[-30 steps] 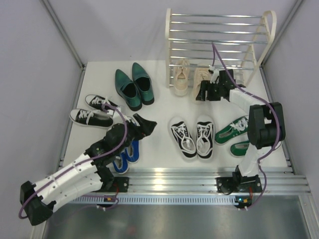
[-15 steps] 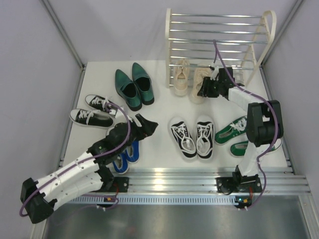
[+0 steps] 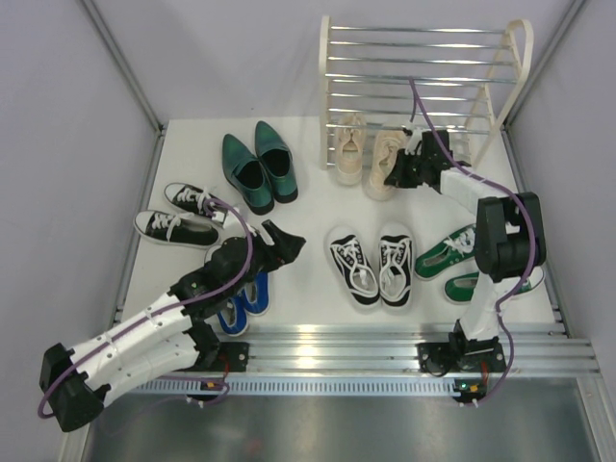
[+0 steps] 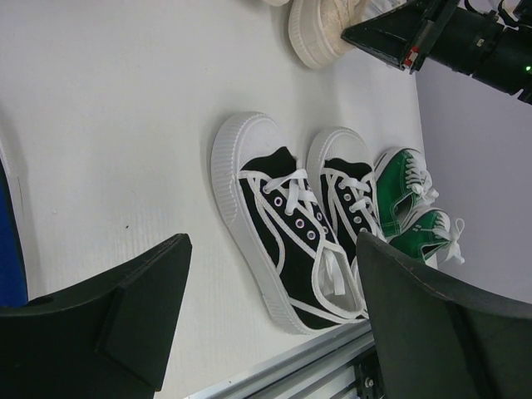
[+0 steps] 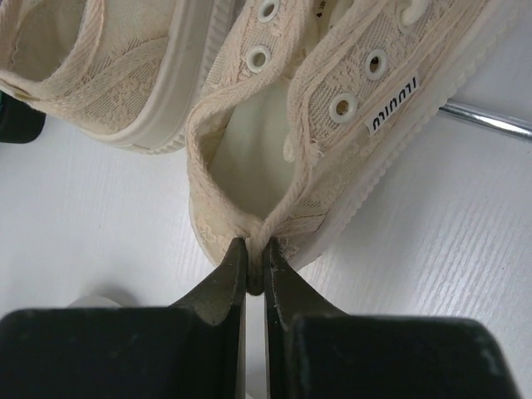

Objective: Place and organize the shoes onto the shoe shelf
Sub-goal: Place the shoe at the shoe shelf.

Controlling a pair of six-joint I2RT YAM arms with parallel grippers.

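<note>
We find the right gripper (image 5: pixel 249 278) clenched on one shoe of the beige lace-up pair (image 3: pixel 350 149). In the right wrist view its two black fingers (image 5: pixel 218 293) pinch the fabric rim at the back of the heel, with hardly any gap between them. The top camera shows this to be the right-hand shoe of the pair. Both beige shoes lie just beside each other on the lowest level of the shoe shelf of thin chrome bars and cream arched side frames (image 3: pixel 419 79). Their toes are at its lowest bars and their heels point toward the arms' bases.

The left gripper (image 3: pixel 289 243) is released, its jaws spread wide over the table; it does not touch the surface. In its wrist view the central black-and-white sneakers with white laces (image 4: pixel 287 229) show between the fingers, side by side, soles down.

The other pairs all lie on the table, off the shelf. The glossy dark green pointed dress shoes (image 3: pixel 258 168) sit left of the shelf. The left black-and-white sneakers with white laces (image 3: pixel 188 217) lie near the table's left edge. The blue sneakers (image 3: pixel 252 296) are partly hidden under the left arm. The green sneakers with white laces (image 3: pixel 445 252) lie just right of the central pair, partly behind the right arm
</note>
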